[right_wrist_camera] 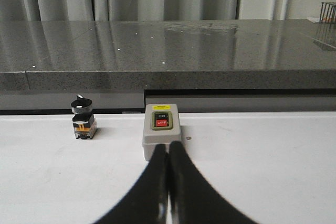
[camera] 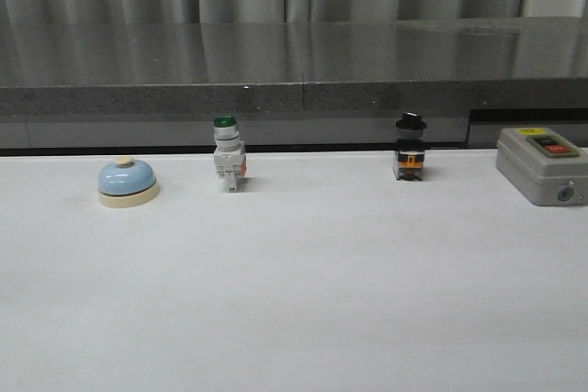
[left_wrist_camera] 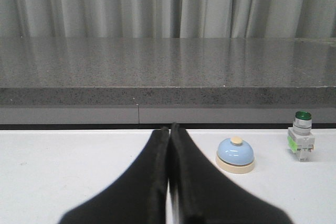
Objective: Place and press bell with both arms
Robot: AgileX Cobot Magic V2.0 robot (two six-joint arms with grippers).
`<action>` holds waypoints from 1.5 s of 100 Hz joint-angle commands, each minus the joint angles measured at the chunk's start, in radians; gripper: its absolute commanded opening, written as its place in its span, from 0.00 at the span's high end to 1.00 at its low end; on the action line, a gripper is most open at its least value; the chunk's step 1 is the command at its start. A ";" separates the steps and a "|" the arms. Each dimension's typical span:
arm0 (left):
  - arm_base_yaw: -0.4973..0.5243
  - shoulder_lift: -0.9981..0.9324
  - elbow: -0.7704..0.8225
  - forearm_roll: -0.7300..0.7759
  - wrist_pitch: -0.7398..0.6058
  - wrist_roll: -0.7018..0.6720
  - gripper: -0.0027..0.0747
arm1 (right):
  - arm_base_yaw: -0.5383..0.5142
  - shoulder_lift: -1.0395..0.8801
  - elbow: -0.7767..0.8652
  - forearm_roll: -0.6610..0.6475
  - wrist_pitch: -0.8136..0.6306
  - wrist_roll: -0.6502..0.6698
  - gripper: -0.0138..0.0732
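Bell job: your left gripper (left_wrist_camera: 169, 135) and right gripper (right_wrist_camera: 168, 148) both closed, empty. Small light-blue glossy dome bell (camera: 128, 182), cream base, sits far left on white table (camera: 303, 300), untouched. Likely light, rigid; dome slippery, so grip base rim.

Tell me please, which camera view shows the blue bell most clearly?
The left wrist view shows the bell best: it is nearer and larger there, beside the left gripper, with dome, cream base and button all visible. The front view also shows the whole bell, only smaller, at the table's left. The right wrist view does not show it.
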 commanded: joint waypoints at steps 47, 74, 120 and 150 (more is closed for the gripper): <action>-0.008 -0.030 0.028 -0.015 -0.087 -0.010 0.99 | -0.001 -0.017 -0.014 -0.012 -0.083 -0.002 0.91; -0.008 0.025 -0.112 -0.017 0.003 -0.010 0.99 | -0.001 -0.017 -0.014 -0.012 -0.083 -0.002 0.91; -0.008 0.301 -0.400 -0.026 0.195 -0.010 0.99 | -0.001 -0.017 -0.014 -0.012 -0.083 -0.002 0.91; -0.008 0.568 -0.549 -0.026 0.236 -0.010 0.99 | -0.001 -0.017 -0.014 -0.012 -0.083 -0.002 0.91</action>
